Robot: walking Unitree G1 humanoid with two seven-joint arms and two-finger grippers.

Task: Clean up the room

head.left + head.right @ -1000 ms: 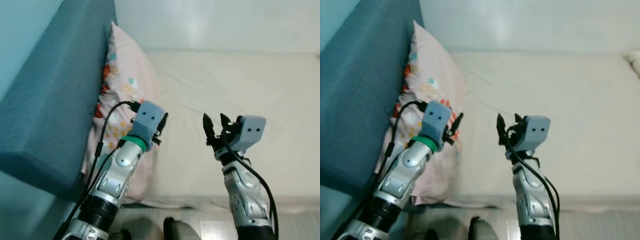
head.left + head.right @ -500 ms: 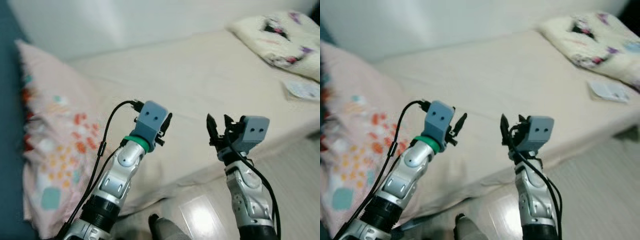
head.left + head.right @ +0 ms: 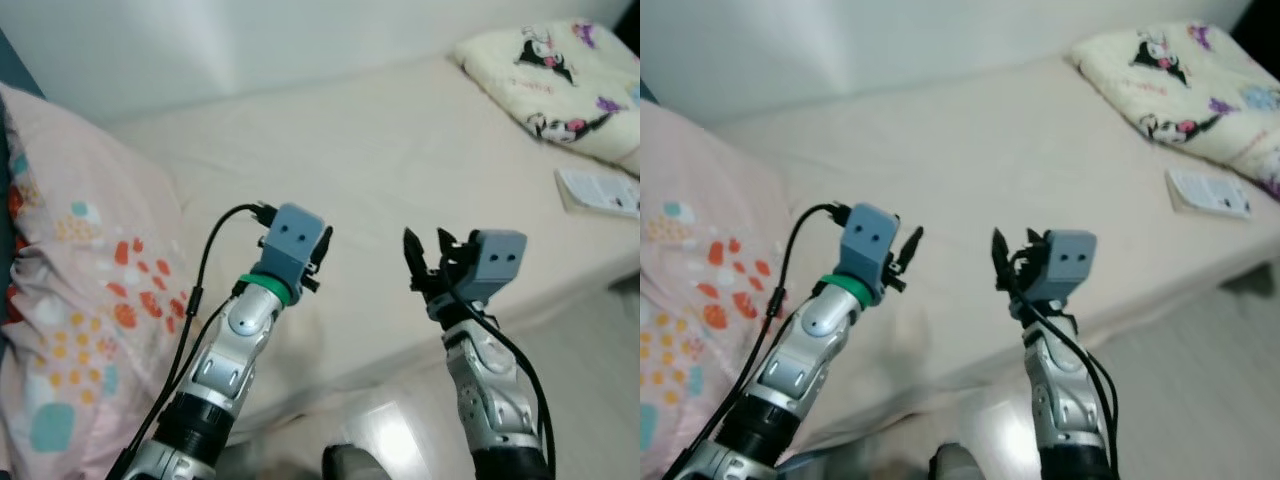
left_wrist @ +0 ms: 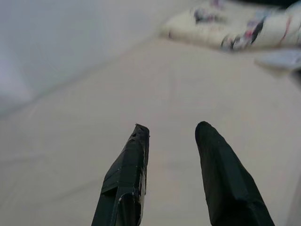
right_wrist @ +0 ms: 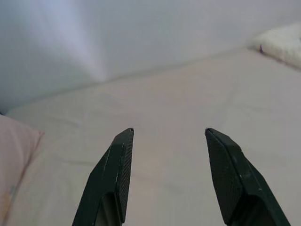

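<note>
A cream-sheeted bed (image 3: pixel 350 150) lies in front of me. At its left end a pink pillow (image 3: pixel 90 290) with coloured spots leans up. At the far right lies a folded cream blanket (image 3: pixel 560 90) with cartoon prints, and a flat white booklet (image 3: pixel 600 190) rests on the sheet near it. My left gripper (image 3: pixel 322 240) is raised over the bed's near edge, open and empty. Beside it, my right gripper (image 3: pixel 425 245) is also open and holds nothing. In the wrist views, the left gripper (image 4: pixel 172 128) and the right gripper (image 5: pixel 168 132) point across bare sheet.
A pale wall (image 3: pixel 200 40) runs behind the bed. Light wooden floor (image 3: pixel 590 380) shows below the bed's front edge at the right. The blanket (image 4: pixel 225 28) appears far off beyond the left fingers.
The camera has swung right: the teal headboard has slid almost out of view, and the blanket and booklet have come in. Both arms keep the same raised pose, fingers apart.
</note>
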